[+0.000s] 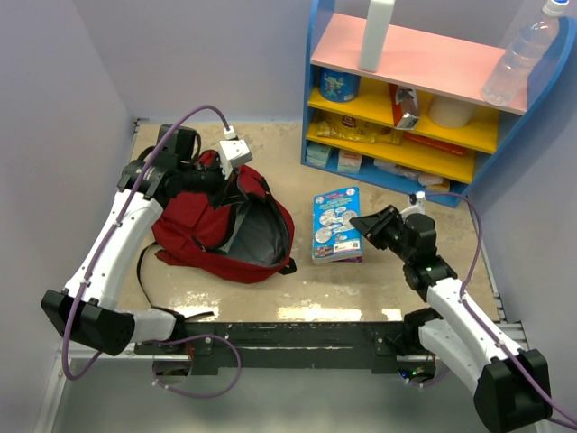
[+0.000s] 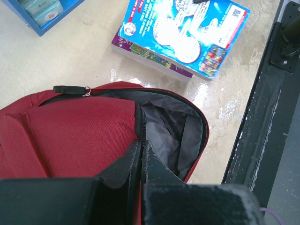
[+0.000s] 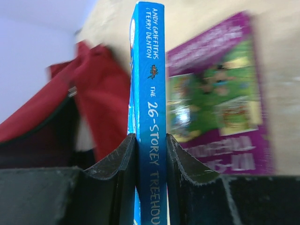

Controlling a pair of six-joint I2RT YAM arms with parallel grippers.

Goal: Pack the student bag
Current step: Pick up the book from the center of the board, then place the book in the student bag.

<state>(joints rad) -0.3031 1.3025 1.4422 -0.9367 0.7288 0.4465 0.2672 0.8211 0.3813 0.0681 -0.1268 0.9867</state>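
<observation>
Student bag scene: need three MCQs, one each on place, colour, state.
1. Where are the books relative to the student bag?
A) inside it
B) beside it, on the right arm's side
C) on top of it
2. Colour of the book spine in the right hand?
A) red
B) green
C) blue
3. The bag's main compartment is:
A) open
B) zipped shut
C) buckled flat
Key: B, they are outside the bag; C, the gripped spine is blue; A, grey lining shows, with the left hand pinching the rim.
</observation>
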